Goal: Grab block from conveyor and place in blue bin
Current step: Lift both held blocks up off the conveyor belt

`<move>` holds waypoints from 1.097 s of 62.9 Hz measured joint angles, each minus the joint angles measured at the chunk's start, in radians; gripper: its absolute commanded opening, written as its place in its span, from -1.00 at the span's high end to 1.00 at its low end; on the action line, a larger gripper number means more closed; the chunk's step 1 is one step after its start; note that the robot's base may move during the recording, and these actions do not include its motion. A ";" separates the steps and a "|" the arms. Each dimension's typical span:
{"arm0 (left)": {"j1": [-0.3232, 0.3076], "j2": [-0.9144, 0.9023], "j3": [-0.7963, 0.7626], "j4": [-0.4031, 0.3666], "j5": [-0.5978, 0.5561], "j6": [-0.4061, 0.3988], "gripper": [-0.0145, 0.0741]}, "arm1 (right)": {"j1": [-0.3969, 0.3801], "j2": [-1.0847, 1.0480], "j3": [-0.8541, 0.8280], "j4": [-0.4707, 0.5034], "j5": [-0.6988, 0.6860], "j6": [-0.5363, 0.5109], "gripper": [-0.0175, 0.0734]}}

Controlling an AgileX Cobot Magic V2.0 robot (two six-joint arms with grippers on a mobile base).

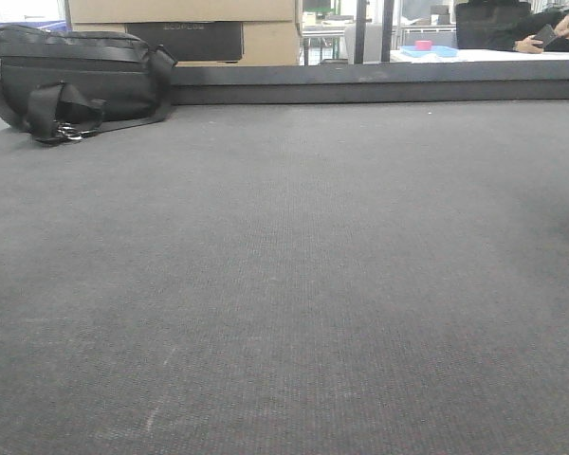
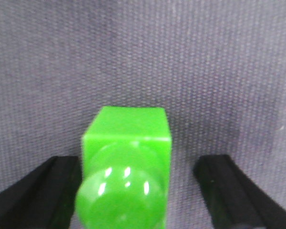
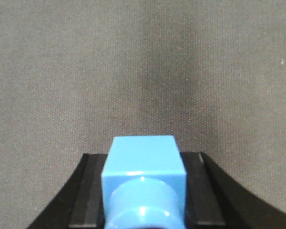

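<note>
Grey woven conveyor (image 1: 284, 284) fills your views; your left pincer (image 2: 138, 162) stands wide around a green block (image 2: 128, 131), your right pincer (image 3: 143, 160) clamps a blue block (image 3: 144, 168).

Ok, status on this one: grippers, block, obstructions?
Left gripper open, astride green block. Right gripper shut on blue block. Bag on belt, far left, front view.

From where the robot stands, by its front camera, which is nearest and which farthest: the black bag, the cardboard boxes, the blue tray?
No gripper shows in that view, so judged from the camera:
1. Black bag, left, on the belt.
2. Cardboard boxes, left, behind the rail.
3. Blue tray, back right, on the white table.
</note>
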 measured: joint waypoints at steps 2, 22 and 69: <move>0.000 0.002 0.000 0.000 0.000 -0.002 -0.19 | 0.000 0.000 0.000 0.000 0.002 0.000 0.97; 0.000 0.002 -0.006 -0.014 0.017 -0.007 0.92 | 0.000 0.000 0.000 0.002 0.004 0.000 0.97; 0.000 -0.602 0.180 -0.320 -0.353 0.214 0.92 | 0.031 -0.327 0.280 0.009 -0.394 0.000 0.97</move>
